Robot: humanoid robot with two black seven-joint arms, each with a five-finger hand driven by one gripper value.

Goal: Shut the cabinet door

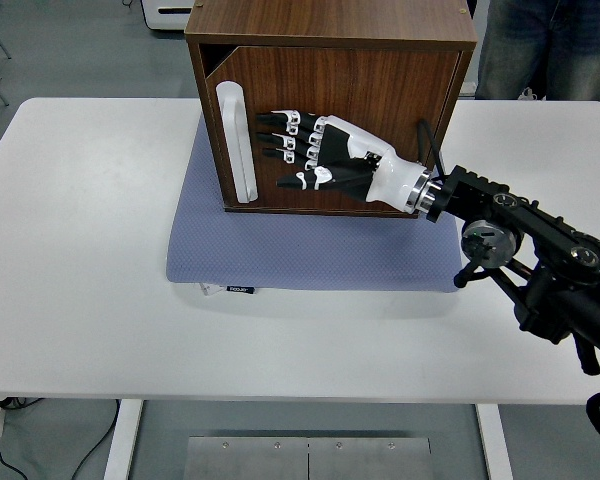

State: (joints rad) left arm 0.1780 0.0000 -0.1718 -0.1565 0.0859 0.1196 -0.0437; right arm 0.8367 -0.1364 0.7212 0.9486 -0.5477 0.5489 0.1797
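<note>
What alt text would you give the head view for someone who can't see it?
The robot's right hand is laid, fingers spread, on the front of a wooden cabinet's door, beside its white handle. The cabinet stands on a blue mat on a white table.

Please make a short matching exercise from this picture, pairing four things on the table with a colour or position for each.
Things:
1. cabinet door
2. handle
3. mat
4. right hand

Descriptions:
A. blue-grey, lying flat under the cabinet
B. white, upright, near the door's left edge
C. fingers spread flat in front of the door panel
D. dark wood, shut, a small gap at its top left

Pairs: 1-D, 2-B, 3-A, 4-C
</note>
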